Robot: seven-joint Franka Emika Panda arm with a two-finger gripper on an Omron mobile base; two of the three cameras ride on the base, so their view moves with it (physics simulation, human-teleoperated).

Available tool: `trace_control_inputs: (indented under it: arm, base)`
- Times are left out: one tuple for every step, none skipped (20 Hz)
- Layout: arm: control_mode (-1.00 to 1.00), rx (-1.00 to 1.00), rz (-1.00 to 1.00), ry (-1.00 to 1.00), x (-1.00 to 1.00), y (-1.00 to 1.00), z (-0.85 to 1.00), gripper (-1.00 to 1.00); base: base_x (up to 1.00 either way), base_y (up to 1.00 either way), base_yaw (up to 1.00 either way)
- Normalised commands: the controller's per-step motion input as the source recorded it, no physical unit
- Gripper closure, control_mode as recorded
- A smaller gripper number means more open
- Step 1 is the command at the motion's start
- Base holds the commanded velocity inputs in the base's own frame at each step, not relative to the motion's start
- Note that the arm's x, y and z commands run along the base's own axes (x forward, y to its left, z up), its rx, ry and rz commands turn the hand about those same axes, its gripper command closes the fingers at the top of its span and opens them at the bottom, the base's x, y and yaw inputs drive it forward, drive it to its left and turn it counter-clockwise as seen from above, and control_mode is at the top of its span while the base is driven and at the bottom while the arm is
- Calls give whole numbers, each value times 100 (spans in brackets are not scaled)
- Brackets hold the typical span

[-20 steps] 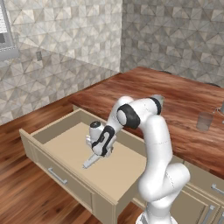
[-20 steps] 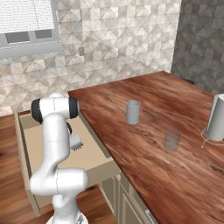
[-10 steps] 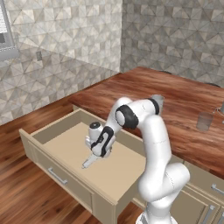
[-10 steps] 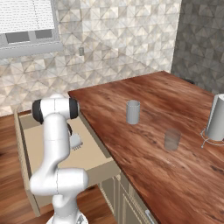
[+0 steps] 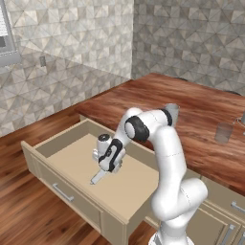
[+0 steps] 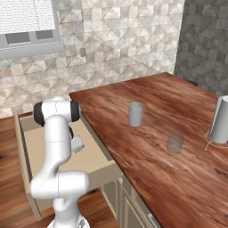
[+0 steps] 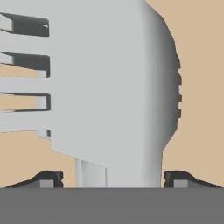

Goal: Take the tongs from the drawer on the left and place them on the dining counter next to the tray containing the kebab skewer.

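A: Claw (image 5: 105,168)? Spread or pinching?
B: Spread, one fingertip (image 7: 47,179) either side of the tongs (image 7: 109,87), low inside the open drawer (image 5: 57,152).
A: Tongs?
B: Lying on drawer floor, left of the counter (image 6: 147,116).

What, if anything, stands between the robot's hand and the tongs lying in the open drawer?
Nothing visible. The hand is down inside the drawer, right over the tongs, whose grey body sits between the two fingertips in the hand view with bare drawer floor around it.
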Motion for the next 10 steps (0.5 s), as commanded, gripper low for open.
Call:
trace_control_inputs:
  arm:
    - [-100, 0, 0, 1, 0, 0, 0, 100]
    - [-100, 0, 0, 0, 0, 0, 0, 100]
    - [-100, 0, 0, 0, 0, 0, 0, 100]
    - [-100, 0, 0, 0, 0, 0, 0, 100]
    - [-100, 0, 0, 0, 0, 0, 0, 100]
    - [-100, 0, 0, -2, -21, 0, 0, 100]
    - [-100, 3, 3, -9, -26, 0, 11, 100]
    - [-100, 4, 2, -10, -31, 0, 20, 100]
    - [-100, 9, 8, -9, -56, 0, 57, 100]
    - [-100, 8, 13, -9, -64, 0, 72, 100]
  base:
    - [0, 0, 0]
    - [0, 0, 0]
    - [0, 0, 0]
    - [0, 0, 0]
    - [0, 0, 0]
    - [0, 0, 0]
    - [0, 0, 0]
    - [0, 0, 0]
    - [0, 0, 0]
    - [0, 0, 0]
